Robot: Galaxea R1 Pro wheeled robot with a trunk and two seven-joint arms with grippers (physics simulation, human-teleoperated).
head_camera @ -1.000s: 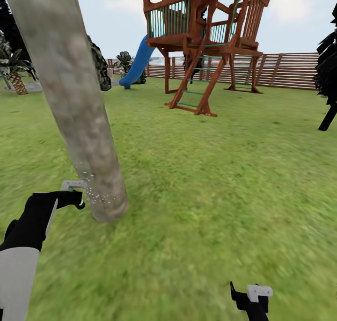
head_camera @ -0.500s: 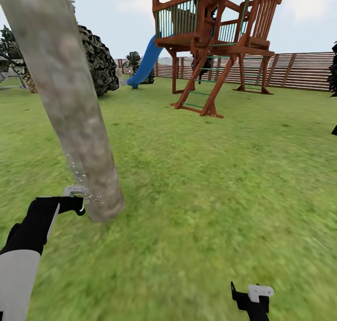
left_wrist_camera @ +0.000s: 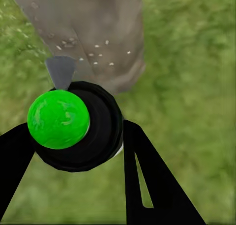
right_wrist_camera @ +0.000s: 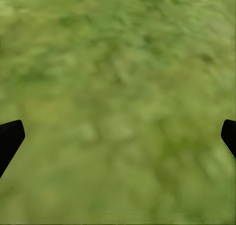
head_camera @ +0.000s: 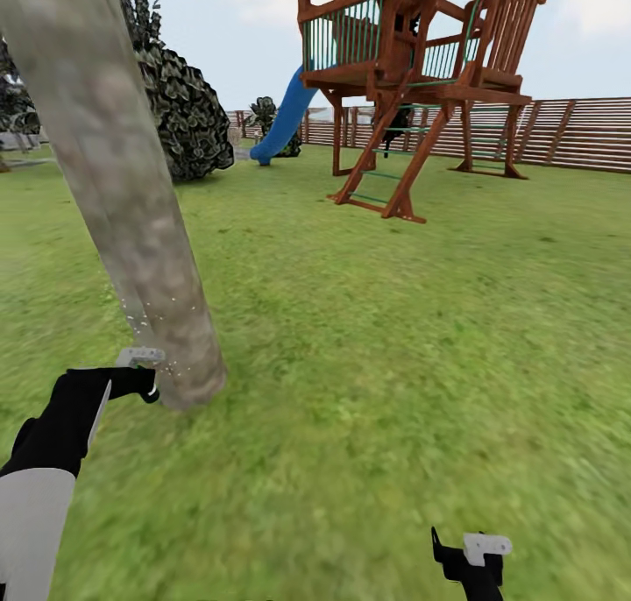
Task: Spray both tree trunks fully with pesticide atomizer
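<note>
One left gripper (left_wrist_camera: 73, 146) clamps a black sprayer (left_wrist_camera: 81, 126) with a green cap, unlabelled, near a thick tree trunk (head_camera: 131, 215) flecked with white specks (left_wrist_camera: 96, 55). Right gripper (right_wrist_camera: 118, 136) hangs spread over grass (head_camera: 421, 338).

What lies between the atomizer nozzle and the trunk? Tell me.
Only white pesticide specks, in the left wrist view, between the atomizer held by the left gripper and the tree trunk.
</note>
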